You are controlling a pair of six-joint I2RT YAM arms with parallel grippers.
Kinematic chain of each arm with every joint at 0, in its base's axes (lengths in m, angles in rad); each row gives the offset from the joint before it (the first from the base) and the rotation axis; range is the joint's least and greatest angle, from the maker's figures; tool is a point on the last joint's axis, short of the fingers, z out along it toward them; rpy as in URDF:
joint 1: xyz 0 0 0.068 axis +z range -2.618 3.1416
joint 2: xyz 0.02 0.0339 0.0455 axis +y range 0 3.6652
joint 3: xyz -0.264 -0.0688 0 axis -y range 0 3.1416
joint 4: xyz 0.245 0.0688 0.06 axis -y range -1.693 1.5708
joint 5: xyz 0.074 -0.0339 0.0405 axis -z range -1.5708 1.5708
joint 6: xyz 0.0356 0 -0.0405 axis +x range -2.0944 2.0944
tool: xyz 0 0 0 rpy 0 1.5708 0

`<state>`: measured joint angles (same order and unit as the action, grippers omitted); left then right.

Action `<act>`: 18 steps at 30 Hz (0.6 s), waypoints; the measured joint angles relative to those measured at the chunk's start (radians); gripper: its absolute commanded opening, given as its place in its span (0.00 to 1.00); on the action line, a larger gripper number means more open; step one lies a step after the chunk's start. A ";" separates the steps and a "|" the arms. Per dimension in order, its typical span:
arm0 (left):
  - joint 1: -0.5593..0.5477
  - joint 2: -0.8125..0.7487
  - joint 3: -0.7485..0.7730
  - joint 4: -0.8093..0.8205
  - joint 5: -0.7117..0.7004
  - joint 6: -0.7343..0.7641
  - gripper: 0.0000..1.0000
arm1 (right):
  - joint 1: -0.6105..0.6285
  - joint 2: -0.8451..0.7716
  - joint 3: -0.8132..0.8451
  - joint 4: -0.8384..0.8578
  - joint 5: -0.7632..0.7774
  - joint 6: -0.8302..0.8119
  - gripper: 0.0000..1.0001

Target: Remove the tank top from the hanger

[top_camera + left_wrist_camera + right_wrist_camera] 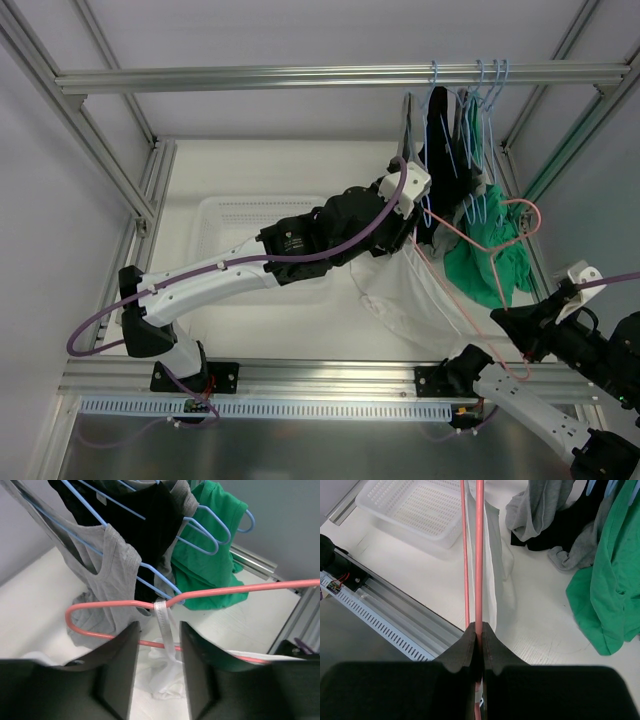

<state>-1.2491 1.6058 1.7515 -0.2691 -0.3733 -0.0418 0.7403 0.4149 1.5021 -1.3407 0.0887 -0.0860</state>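
The white tank top [400,292] hangs crumpled from a pink wire hanger [470,245], with most of its cloth in the air below the hanger. In the left wrist view one white strap [162,617] loops over the hanger's upper wire [240,589]. My left gripper [158,628] is open, and the strap runs down between its two dark fingers [120,665] without being pinched. My right gripper [479,628] is shut on the pink hanger wire [479,555] and holds it out over the table. The tank top's cloth [494,555] drapes beside that wire.
Grey, black and green garments [490,255] hang on blue hangers [480,85] from the top rail [330,75], close behind the pink hanger. A white perforated basket [235,215] sits on the table under the left arm. Aluminium frame posts stand on both sides.
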 measured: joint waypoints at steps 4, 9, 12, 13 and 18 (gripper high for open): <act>0.000 0.000 0.000 0.000 0.002 -0.015 0.04 | 0.000 0.000 0.007 0.003 0.000 0.000 0.00; 0.000 0.000 0.000 0.001 -0.005 -0.018 0.00 | 0.000 0.000 0.007 0.005 0.002 -0.002 0.00; 0.000 0.000 0.000 0.001 -0.032 -0.018 0.00 | 0.000 0.000 0.005 0.005 0.004 -0.006 0.00; 0.000 0.000 0.000 0.001 -0.040 -0.018 0.00 | 0.000 0.000 0.003 0.005 0.003 -0.010 0.00; 0.000 -0.017 0.000 0.002 -0.134 -0.018 0.00 | 0.000 -0.004 -0.030 0.004 -0.006 -0.035 0.00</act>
<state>-1.2488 1.5890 1.7512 -0.2672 -0.5072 -0.0597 0.7403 0.4110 1.4719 -1.3365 0.0826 -0.1207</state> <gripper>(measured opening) 0.009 0.062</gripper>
